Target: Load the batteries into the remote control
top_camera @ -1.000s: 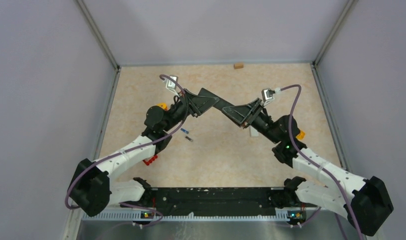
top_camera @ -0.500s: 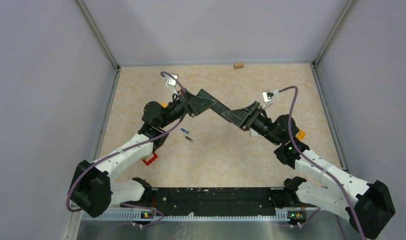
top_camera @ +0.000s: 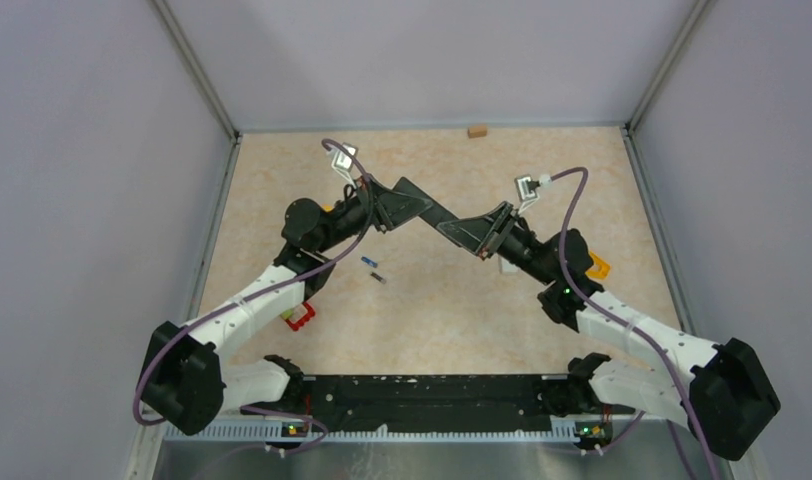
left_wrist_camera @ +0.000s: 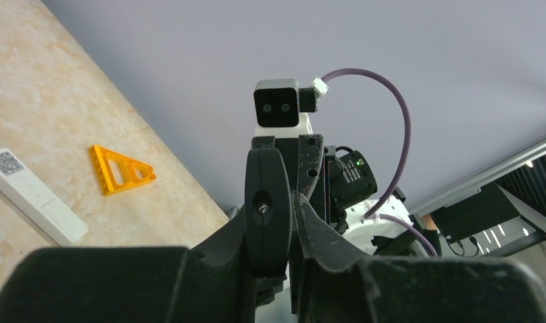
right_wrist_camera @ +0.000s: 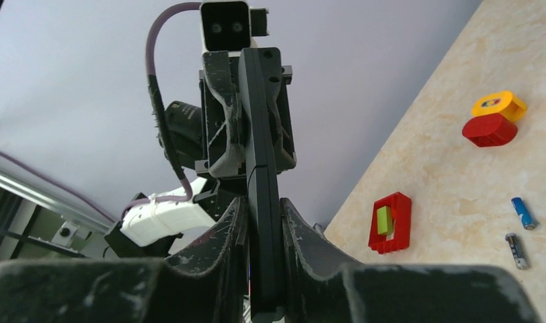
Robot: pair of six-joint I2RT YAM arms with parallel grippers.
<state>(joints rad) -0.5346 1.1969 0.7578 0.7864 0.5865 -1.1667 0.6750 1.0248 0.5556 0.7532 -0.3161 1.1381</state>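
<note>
Where the table [top_camera: 432, 320] lies bare on the near side of the grippers: two batteries, a blue battery [top_camera: 368, 261] and a dark battery [top_camera: 378, 277], lying apart. Black remote control [top_camera: 442, 216] held aloft, pinched by the left gripper [top_camera: 420, 204] and the right gripper [top_camera: 465, 229]. White bar [top_camera: 505, 266] beneath the right gripper. Red frame [top_camera: 300, 317] well to the near side of the left gripper. Right gripper has shifted slightly leftward.

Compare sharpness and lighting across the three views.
Top external: even light, soft shadows, blue battery tiny yet distinct. Left wrist: left pincer dark and featureless near the lens, orange triangle crisp. Right wrist: right pincer and gripped black remote underexposed, table bright.
</note>
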